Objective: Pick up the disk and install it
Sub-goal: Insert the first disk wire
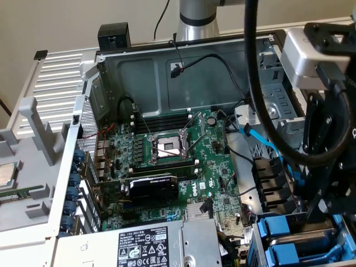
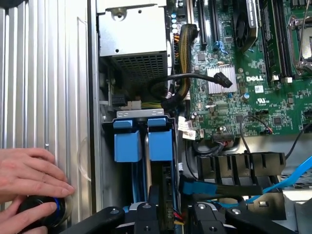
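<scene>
1. The pincer [image 2: 168, 214] is cut off at the wrist view's edge; it looks released.
2. Two blue carriers sit side by side in the bay; the disk [image 2: 160, 139] is the one nearest the motherboard [image 2: 243, 92], its body hidden.
3. A hand [image 2: 29, 187] rests on a black knob [image 2: 46, 214] on the ribbed metal panel [image 2: 44, 73].
4. In the exterior view the computer case [image 1: 167, 61] lies open, with the robot's black arm [image 1: 328, 144] at 3 o'clock.

Pale table [image 1: 16, 22], open computer case [image 1: 167, 61], ribbed panel [image 1: 61, 89]

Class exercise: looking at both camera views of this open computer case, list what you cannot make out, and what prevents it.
- Exterior view: the gripper, cut by the frame edge.
- Exterior view: the blue drive carriers, partly covered by the arm.
- Wrist view: the round black knob under a person's hand, mostly covered by fingers.
</scene>
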